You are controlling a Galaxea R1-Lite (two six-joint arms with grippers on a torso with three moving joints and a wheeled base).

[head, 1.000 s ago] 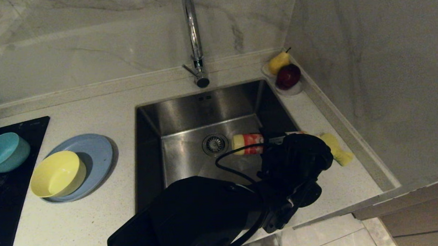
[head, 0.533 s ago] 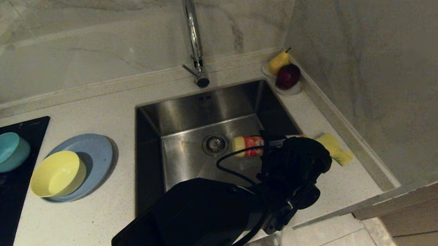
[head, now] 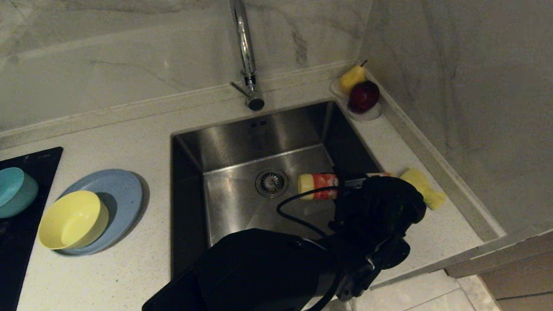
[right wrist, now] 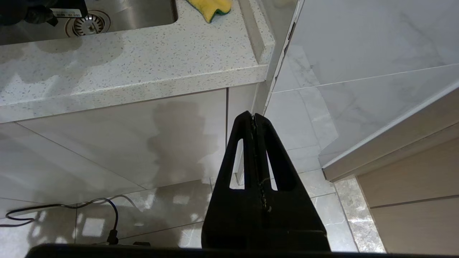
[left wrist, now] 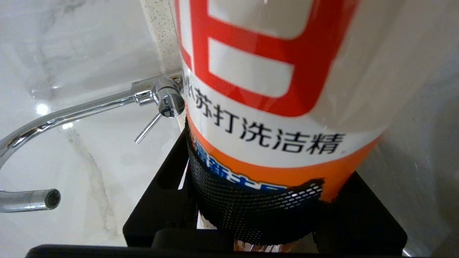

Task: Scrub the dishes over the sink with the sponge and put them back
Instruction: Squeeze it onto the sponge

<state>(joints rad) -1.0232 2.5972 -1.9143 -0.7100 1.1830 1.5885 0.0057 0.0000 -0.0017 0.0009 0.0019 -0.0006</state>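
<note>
My left gripper (left wrist: 265, 200) is shut on a dish-soap bottle (head: 316, 186) with a white, red and orange label (left wrist: 272, 107), holding it level over the right side of the sink (head: 232, 203). In the head view the wrist hides the fingers. The yellow sponge (head: 424, 187) lies on the counter just right of the sink, beside that hand. At the left, a yellow bowl (head: 72, 220) rests on the light-blue plate (head: 121, 191), and a teal bowl (head: 6, 191) sits on the black cooktop. My right gripper (right wrist: 252, 118) hangs shut and empty below the counter edge.
The tall chrome tap (head: 245, 50) rises behind the sink, with a drain strainer (head: 271, 182) in the basin. A small dish holding a pear (head: 351, 78) and a red apple (head: 364, 96) sits in the back right corner. A wall closes the right side.
</note>
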